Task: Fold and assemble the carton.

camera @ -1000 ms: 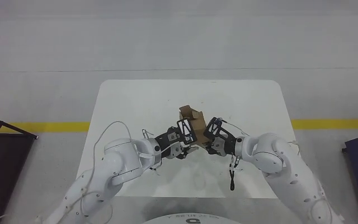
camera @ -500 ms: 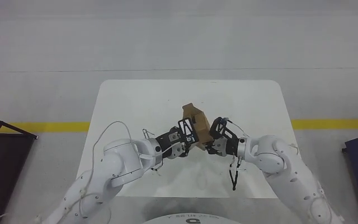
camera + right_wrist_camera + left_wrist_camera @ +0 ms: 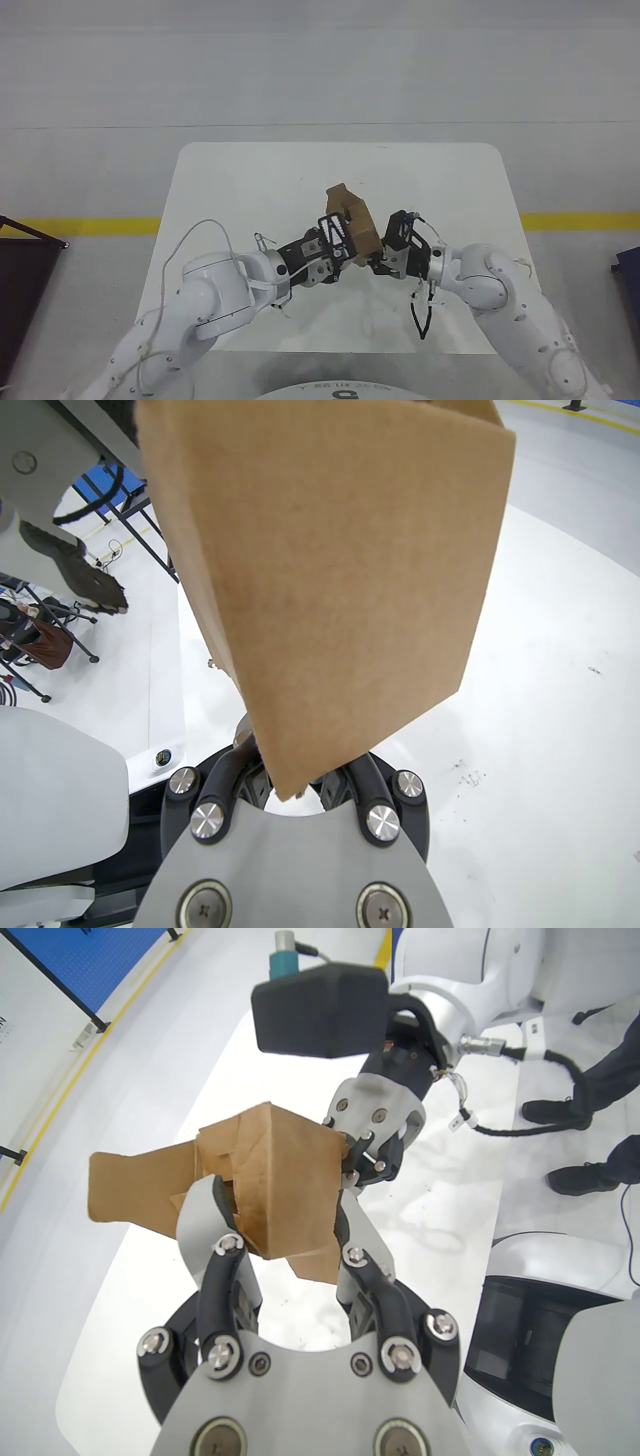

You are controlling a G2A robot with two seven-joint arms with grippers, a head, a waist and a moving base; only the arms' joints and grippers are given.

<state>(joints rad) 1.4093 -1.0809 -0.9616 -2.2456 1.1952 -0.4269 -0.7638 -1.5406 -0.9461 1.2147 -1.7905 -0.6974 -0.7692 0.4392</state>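
A brown cardboard carton (image 3: 352,222), partly folded, hangs above the middle of the white table (image 3: 250,190), held between both arms. My left gripper (image 3: 275,1213) is shut on it: one finger (image 3: 200,1208) presses at the flapped open end and the other finger (image 3: 357,1233) bears on the opposite wall. A loose flap (image 3: 130,1188) sticks out sideways. My right gripper (image 3: 360,1155) is shut on the carton's far edge. In the right wrist view a flat carton wall (image 3: 340,575) covers that gripper's fingertips, and its corner reaches down between the fingers.
The table's edges (image 3: 180,160) lie well clear of both grippers (image 3: 338,238). A black cable (image 3: 418,310) hangs from the right arm. A yellow floor line (image 3: 90,226) runs past both sides, and a dark-framed blue panel (image 3: 95,958) stands beside the table.
The carton has been tipped and turned: its open end faced upward a second ago, and a closed brown wall faces up now. Both grippers shifted slightly right with it.
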